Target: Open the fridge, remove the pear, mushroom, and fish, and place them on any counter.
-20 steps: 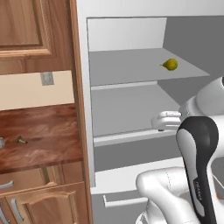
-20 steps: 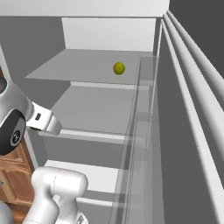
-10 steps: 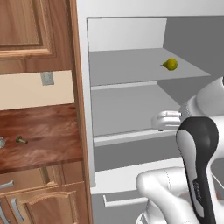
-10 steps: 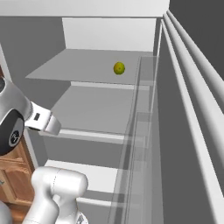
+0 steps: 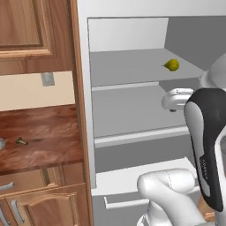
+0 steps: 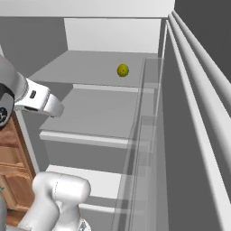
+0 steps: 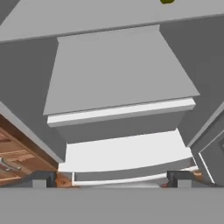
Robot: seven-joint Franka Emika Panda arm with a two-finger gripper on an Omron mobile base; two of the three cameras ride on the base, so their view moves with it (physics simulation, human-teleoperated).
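Grey shelves fill the open fridge (image 5: 132,106), and the pear (image 5: 171,65) lies alone on the upper shelf, toward the front right. On the counter (image 5: 44,132) left of the fridge sits the mushroom (image 5: 20,141). Before the lower shelves, the gripper (image 7: 111,178) holds nothing, its fingers spread wide.

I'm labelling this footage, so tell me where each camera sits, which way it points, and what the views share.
Left base view: behind the arm's left, facing the open fridge and counter; arm at right.
Right base view: behind its right, along the fridge door; arm at left.
Hand view: on the hand, facing the shelves; open gripper at bottom.
Shared: the pear on the upper shelf.
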